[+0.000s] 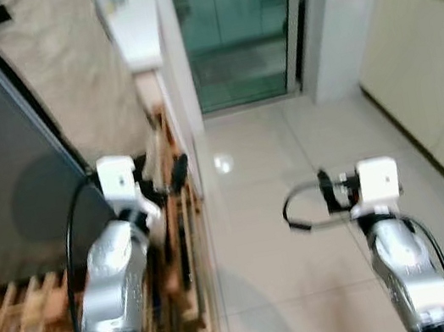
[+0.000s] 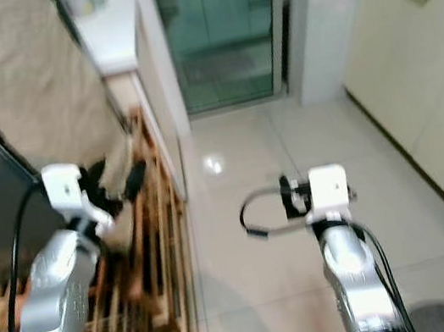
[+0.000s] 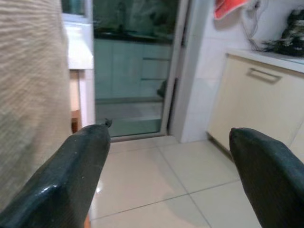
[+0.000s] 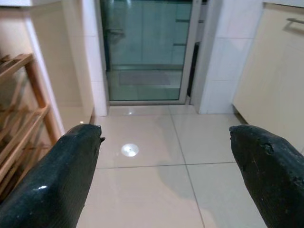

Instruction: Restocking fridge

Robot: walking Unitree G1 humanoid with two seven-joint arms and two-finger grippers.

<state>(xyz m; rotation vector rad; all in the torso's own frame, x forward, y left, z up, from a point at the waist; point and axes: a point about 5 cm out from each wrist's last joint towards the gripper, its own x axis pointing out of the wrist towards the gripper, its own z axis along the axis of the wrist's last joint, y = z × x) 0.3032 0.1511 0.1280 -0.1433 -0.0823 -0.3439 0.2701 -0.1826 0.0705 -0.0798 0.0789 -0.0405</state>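
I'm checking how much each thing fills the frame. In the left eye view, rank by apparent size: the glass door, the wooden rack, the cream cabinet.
1. wooden rack and cream cabinet: look alike, both cut by the frame, unranked.
2. glass door: smallest, though farthest away.

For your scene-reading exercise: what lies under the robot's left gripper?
Under the left gripper stands a slatted wooden rack on the tiled floor, beside a dark appliance. The arm and blur hide whatever the rack holds.
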